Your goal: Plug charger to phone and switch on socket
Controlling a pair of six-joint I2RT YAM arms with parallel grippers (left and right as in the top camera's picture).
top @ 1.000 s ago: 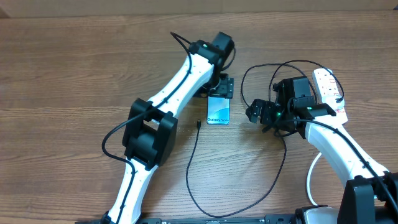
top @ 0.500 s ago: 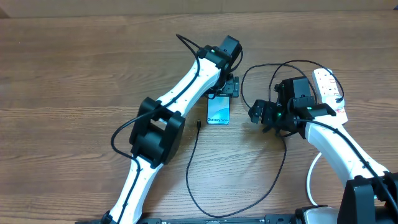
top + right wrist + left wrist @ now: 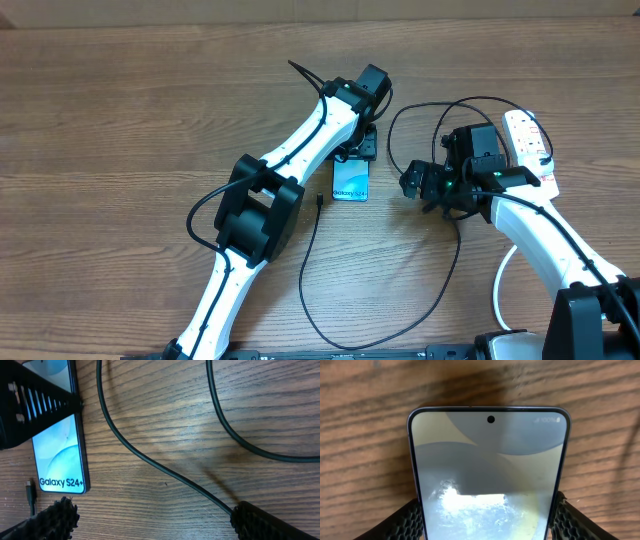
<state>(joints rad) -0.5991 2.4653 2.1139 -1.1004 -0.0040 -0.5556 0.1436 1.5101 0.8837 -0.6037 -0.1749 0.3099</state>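
Note:
The phone (image 3: pixel 350 181) lies flat on the wooden table with its cyan screen lit. My left gripper (image 3: pixel 355 150) is over its far end. In the left wrist view the phone (image 3: pixel 490 475) fills the gap and both black pads (image 3: pixel 402 522) press its long edges. The charger (image 3: pixel 310 260) loops across the table, and its small connector (image 3: pixel 318 198) lies just left of the phone's near end, apart from it. My right gripper (image 3: pixel 413 183) stands open to the phone's right, low over bare wood (image 3: pixel 152 510). The white socket (image 3: pixel 528 145) sits at the far right with a black plug in it.
The charger cable (image 3: pixel 150 457) runs diagonally under my right gripper and passes beneath its right finger (image 3: pixel 270 522). A second bend of cable (image 3: pixel 235 435) curves further right. A white lead (image 3: pixel 500 290) trails from the socket toward the table's front edge.
The left arm has shifted slightly right over the phone's far end, and its jaws have narrowed onto the phone's sides. The right arm, the phone and the cable have not moved.

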